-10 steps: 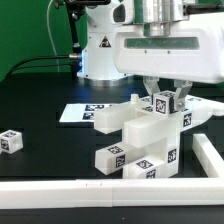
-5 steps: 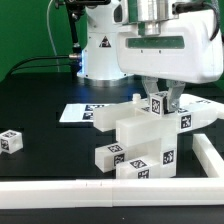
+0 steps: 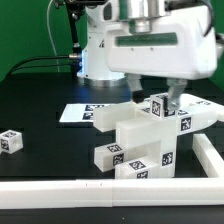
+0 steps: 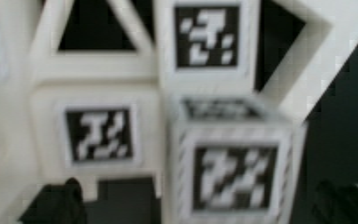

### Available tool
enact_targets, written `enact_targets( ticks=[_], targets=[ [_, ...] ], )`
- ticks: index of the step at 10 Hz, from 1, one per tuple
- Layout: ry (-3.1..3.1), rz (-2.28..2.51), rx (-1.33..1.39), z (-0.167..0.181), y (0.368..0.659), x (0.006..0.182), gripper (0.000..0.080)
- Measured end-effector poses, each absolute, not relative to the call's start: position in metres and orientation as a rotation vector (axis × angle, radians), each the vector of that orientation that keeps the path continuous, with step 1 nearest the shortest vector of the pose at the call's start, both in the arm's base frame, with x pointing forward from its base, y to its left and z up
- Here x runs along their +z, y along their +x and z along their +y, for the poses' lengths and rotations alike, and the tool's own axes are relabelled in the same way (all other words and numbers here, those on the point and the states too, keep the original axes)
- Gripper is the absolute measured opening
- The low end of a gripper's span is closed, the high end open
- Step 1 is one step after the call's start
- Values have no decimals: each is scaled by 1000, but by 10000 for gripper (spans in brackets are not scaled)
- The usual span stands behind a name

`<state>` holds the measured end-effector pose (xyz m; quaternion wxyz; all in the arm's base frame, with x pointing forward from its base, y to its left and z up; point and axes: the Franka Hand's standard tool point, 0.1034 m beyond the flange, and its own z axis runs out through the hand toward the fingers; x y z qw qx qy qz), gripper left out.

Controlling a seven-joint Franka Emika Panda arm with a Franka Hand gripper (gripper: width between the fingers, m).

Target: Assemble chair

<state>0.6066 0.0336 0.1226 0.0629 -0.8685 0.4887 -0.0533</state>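
Border rail (image 3: 110,187) fills the nearest edge of the exterior view, and just behind it we see the chair (image 3: 140,140), a stack of glossy white tagged blocks standing near the rail's corner toward the exterior view's right. A loose cube leg (image 3: 10,141) lies well apart from it, at the exterior view's left. Farther back, the marker board (image 3: 78,113) lies flat on the black table (image 3: 40,95).

Above the stack we find the gripper (image 3: 158,95). Its jaws now stand wide, with one finger (image 3: 178,98) beside the topmost tagged block (image 3: 158,104) and no visible squeeze on it. In the wrist view we look straight down on tagged faces (image 4: 208,38) between white posts; the image is blurred, and the finger tips show only as dark shapes at its edge.

Compared with the frame one second earlier, we note that the fingers have spread from a closer setting around the top block, and the gripper body has shifted toward the exterior view's left. The block sits slightly left of where it did. We judge that the piece has just been released onto the assembly, so this placement looks complete; the loose leg remains to be fitted.
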Motion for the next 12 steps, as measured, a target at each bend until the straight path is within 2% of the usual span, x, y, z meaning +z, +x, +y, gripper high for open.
enact_targets(
  ticks=[2,7,9,12],
  targets=[
    [-2626,1433,-162,11,599,145,648],
    [-2651,1400,-164,10,598,140,649],
    [-2733,1254,-166,-22,584,131,649],
    [-2825,1080,-172,-61,574,127,649]
  ],
)
